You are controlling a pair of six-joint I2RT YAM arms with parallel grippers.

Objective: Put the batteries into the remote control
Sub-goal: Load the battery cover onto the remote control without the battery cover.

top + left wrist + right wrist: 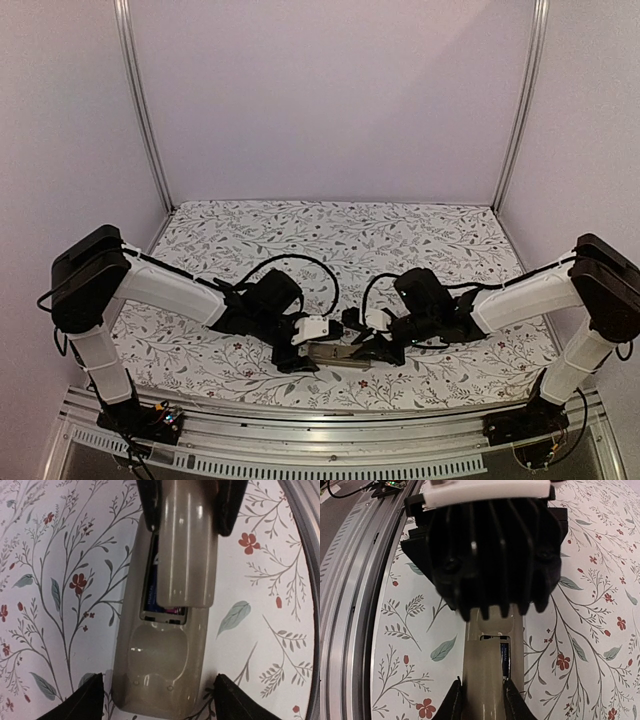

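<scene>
remote control back-up on tabletop, battery showing in bay | left pincer wide, straddling its end | right pincer pinching cover | likely light, stiff, slick plastic; grip long edges

beige remote face-down, batteries in bay

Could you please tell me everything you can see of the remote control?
The remote control lies flat on the floral tablecloth, back up: a slim grey-beige, glossy plastic body with a shallow oval recess. Its battery bay is partly open, showing a dark battery with a magenta end inside. A matching cover, held by the right gripper, rests over most of the bay. The left gripper straddles one end, with slim gaps either side.
</scene>
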